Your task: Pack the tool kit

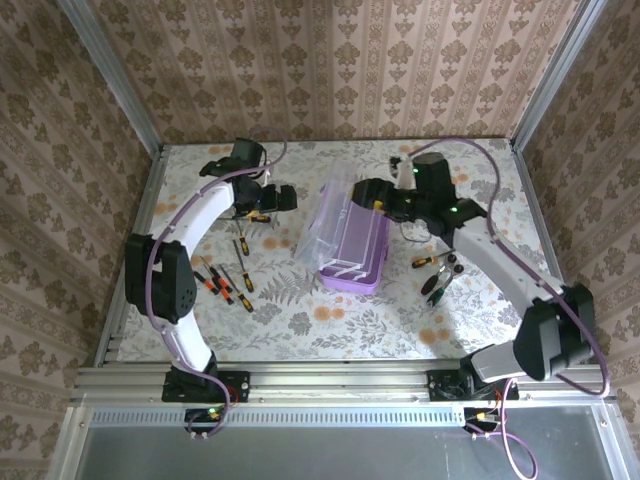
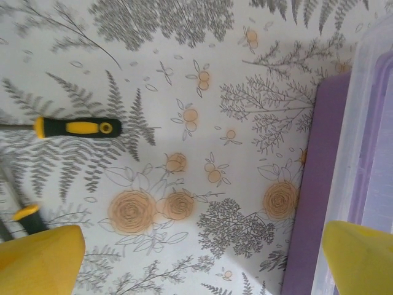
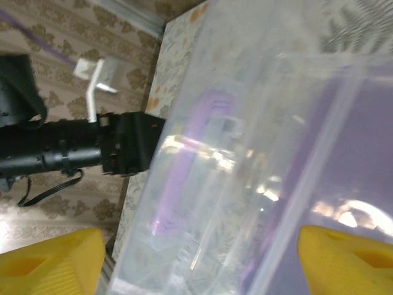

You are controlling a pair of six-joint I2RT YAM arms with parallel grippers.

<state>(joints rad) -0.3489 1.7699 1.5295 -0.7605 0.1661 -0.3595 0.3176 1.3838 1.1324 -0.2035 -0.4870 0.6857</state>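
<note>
Yellow fingertips [image 2: 40,261] of the left gripper [image 2: 199,261] stand wide apart with nothing between them. It hovers over the table [image 1: 300,325], and the nearest screwdriver [image 2: 77,127] lies off to one side.

The right gripper [image 3: 196,264] is also spread wide, at the raised clear lid [image 3: 245,153]. I cannot tell if it touches the lid.

The purple box [image 1: 352,258] sits open in the middle of the table, between the 2 arms. I judge that the loading step is at its beginning: the box is ready, but the tools lie outside. For the next move, the left gripper should come over 1 handle, turn across it, descend and close.

My count from above is 1 box, 1 lid and about 5 screwdrivers [image 1: 226,285] left of the box. On the right lie 1 more [image 1: 428,260] and 1 dark tool [image 1: 437,287] — perhaps pliers.
</note>
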